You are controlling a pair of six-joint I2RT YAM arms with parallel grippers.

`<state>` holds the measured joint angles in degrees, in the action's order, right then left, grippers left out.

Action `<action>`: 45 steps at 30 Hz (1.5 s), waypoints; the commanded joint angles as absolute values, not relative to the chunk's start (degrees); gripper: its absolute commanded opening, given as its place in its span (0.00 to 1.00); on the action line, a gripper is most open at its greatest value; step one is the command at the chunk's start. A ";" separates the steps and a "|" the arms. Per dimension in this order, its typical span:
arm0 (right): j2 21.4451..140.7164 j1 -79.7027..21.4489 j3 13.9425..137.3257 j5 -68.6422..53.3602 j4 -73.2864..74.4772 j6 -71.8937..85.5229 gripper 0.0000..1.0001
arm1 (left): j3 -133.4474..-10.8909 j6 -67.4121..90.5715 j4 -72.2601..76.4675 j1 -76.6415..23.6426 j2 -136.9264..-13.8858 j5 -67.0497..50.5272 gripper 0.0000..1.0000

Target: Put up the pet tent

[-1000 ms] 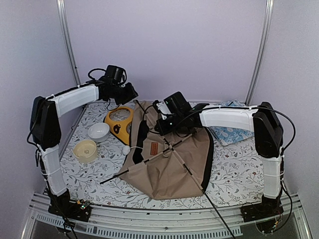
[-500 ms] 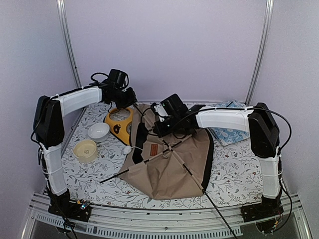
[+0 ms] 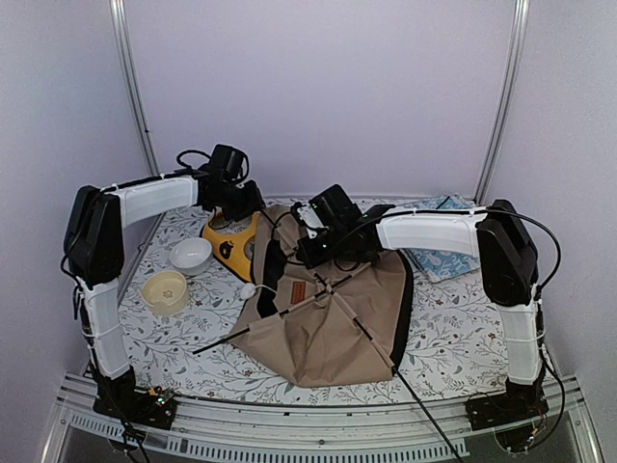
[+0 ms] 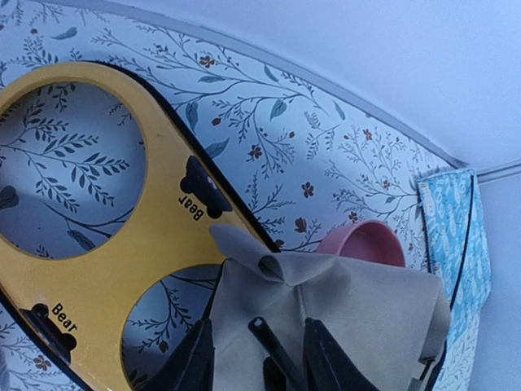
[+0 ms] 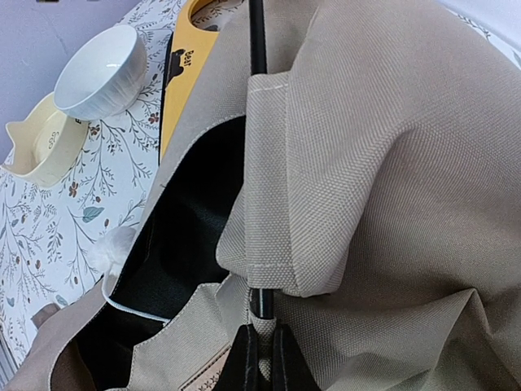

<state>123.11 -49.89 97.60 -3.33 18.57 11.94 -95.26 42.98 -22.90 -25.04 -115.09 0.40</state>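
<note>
- On the bench (image 3: 463, 328), at its middle, the tent (image 3: 337, 318) lies slumped and flat, tan cloth with black poles crossing over it.
- Its far left corner lies over the yellow feeder (image 3: 228, 236); its right side is just beside the blue cushion (image 3: 439, 258).
- A brown label (image 3: 298, 288) shows on the cloth, and a white pom-pom (image 3: 244, 289) lies on the bench just off the tent's left edge.
- The right end effector (image 5: 262, 340) is closed on a pole (image 5: 258, 122), just below a cloth sleeve that the pole runs through; the tent's black lining shows to the left of it.
- The left end effector (image 4: 260, 362) hangs over the far left corner of the tent. Its fingers (image 4: 194, 362) stand apart with a pole end (image 4: 262, 332) between them, a gap showing on either side, so it grips nothing.
- In the left wrist view a pink bowl (image 4: 368, 243) sits just past the folded cloth corner.
- A white bowl (image 3: 191, 254) and a cream bowl (image 3: 166, 291) stand left of the tent, near the feeder.
</note>
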 commanded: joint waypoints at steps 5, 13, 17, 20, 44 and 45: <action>121.71 -50.37 99.12 -3.30 19.02 11.78 0.20 | -86.94 45.42 -14.79 -24.10 -110.24 -7.46 0.44; 118.20 -50.36 99.55 -1.22 16.37 9.81 0.68 | -87.65 47.86 -11.45 -23.40 -112.09 -11.05 0.41; 118.75 -48.61 102.27 -4.88 13.53 8.79 0.99 | -87.11 47.71 -11.09 -22.80 -111.84 -11.43 0.37; 120.58 -45.59 106.52 -9.69 12.35 9.61 0.99 | -85.16 47.06 -10.78 -22.17 -109.41 -10.03 0.38; 138.93 -48.87 125.85 4.88 23.29 -4.13 0.72 | -88.77 45.62 -10.79 -12.87 -114.42 -21.33 0.64; 139.09 -49.06 125.59 5.52 23.48 -4.17 0.71 | -88.32 45.88 -10.20 -12.91 -114.39 -21.49 0.64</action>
